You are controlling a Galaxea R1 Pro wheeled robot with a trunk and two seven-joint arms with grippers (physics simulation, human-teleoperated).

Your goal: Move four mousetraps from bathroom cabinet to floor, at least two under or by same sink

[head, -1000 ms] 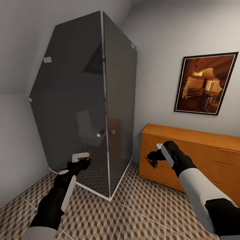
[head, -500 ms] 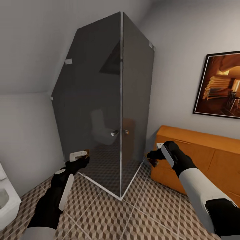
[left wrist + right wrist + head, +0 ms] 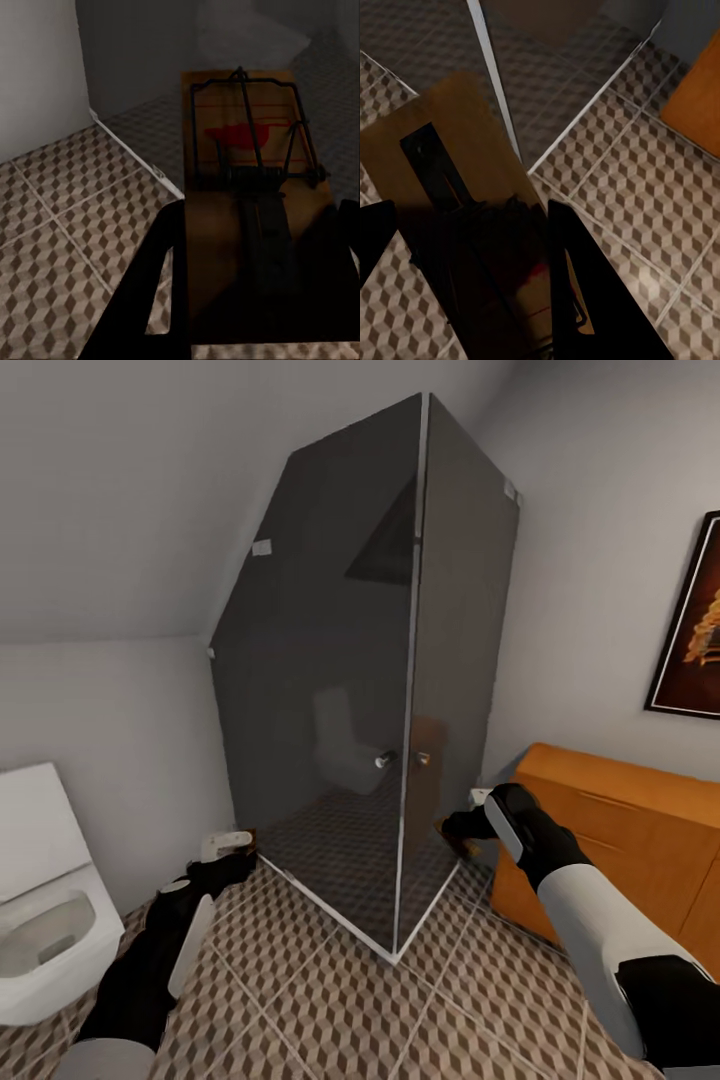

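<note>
**Both tools loaded, robot facing the shower corner**

While the head view looks over cube-pattern bathroom floor, a dark smoked-glass shower enclosure fills the corner under a sloped grey ceiling. White toilet sits by the wall at the robot's left. Orange-brown cabinet stands against the right wall, under a framed picture.

Left tool is held low near the enclosure's base rail. Left wrist view: its two black fingers are closed against the side edges of a mousetrap, a tan board with wire frame and a red mark, held over the tiles.

Right tool hangs between the glass corner and the cabinet. Right wrist view: fingers clamp a second mousetrap, its board tilted above the floor, with the enclosure's rail beneath.
</note>
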